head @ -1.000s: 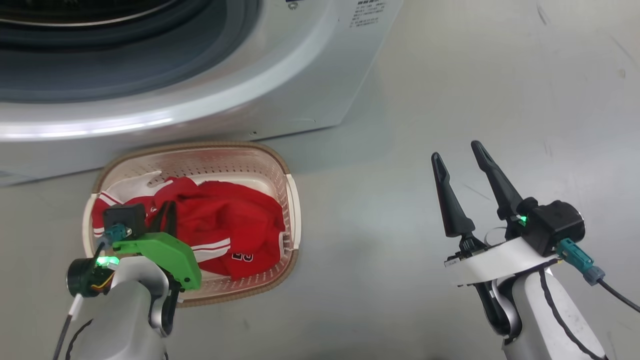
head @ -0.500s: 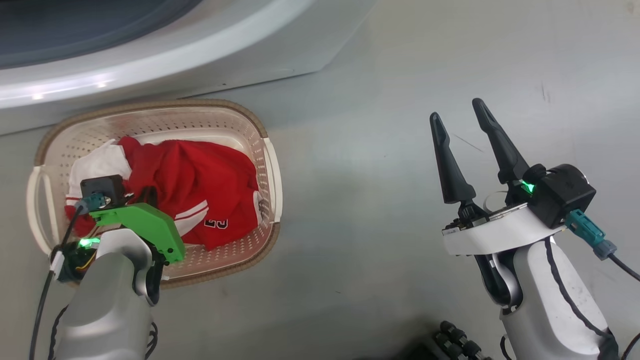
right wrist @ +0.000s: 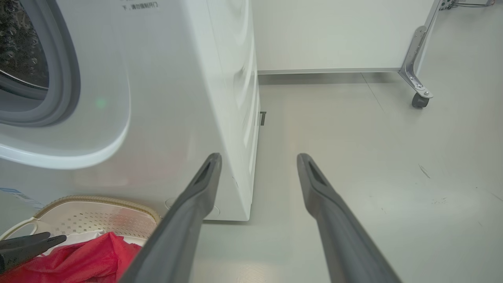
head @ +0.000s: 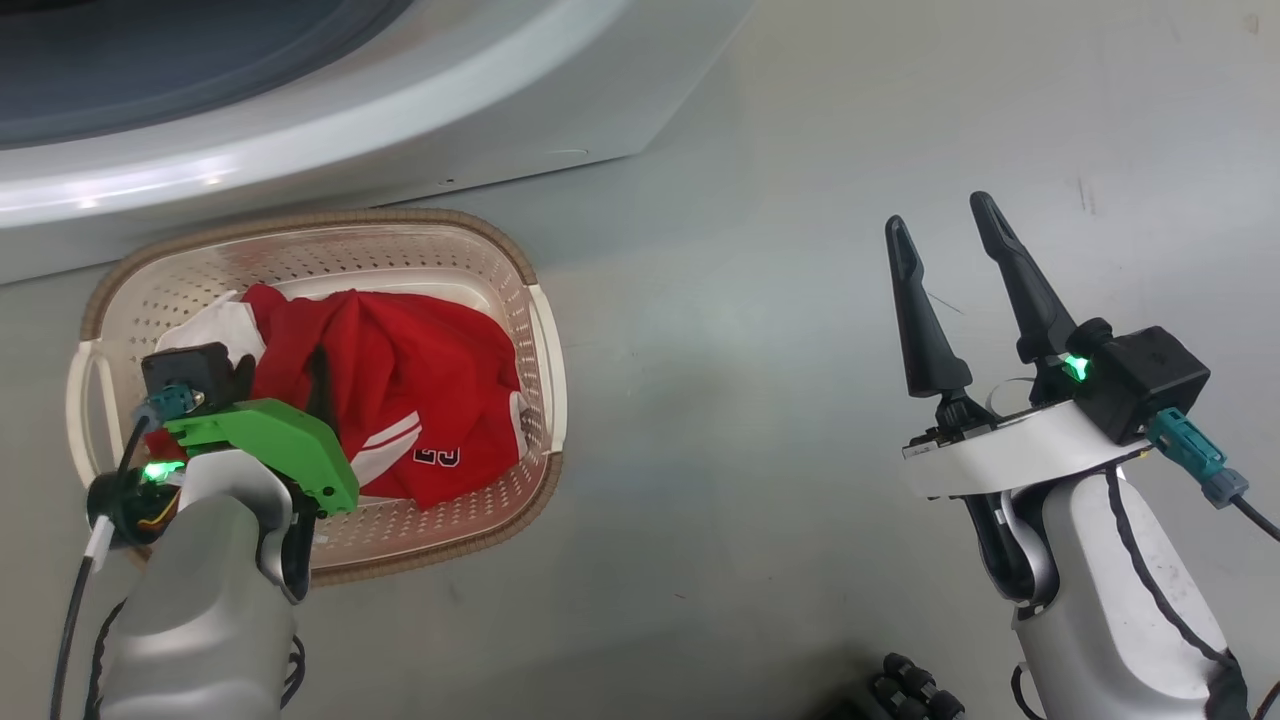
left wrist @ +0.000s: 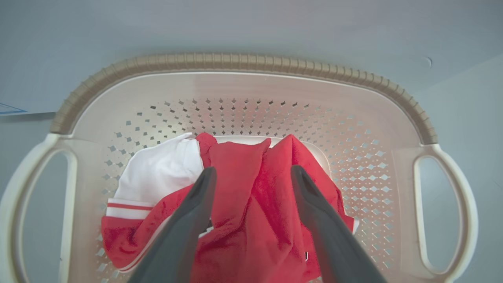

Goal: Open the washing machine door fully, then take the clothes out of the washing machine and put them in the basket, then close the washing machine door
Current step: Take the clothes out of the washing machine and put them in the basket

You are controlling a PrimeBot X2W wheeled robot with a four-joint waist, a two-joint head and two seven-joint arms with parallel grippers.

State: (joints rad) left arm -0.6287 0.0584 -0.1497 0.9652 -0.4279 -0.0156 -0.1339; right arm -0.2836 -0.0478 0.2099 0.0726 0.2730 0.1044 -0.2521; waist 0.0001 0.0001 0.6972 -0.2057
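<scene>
Your left gripper (left wrist: 252,173): jaws spread wide, pinching nothing. They point down into the small cream perforated plastic basket (left wrist: 235,61) with its brown woven-look rim, directly over the red and white sports clothes (left wrist: 251,228). Whether the fingertips touch the fabric cannot be told.

The clothes lie bunched on the basket's bottom. In the left wrist view, red cloth fills the middle and right, and a white panel with red stripes lies to the left. In the head view, black numerals with a white outline show on the red cloth near the basket's right wall.

Your right gripper (head: 937,213): jaws spread, empty, held over the grey floor (head: 750,450), well apart from the basket and to its right.

The basket stands on the floor just in front of the big white front-loading washing machine (right wrist: 177,98). The machine's opening shows a grey rubber gasket (right wrist: 67,78) and a perforated steel drum (right wrist: 19,43). Beyond the machine, a metal frame leg on a caster (right wrist: 419,98) stands near a white wall.
</scene>
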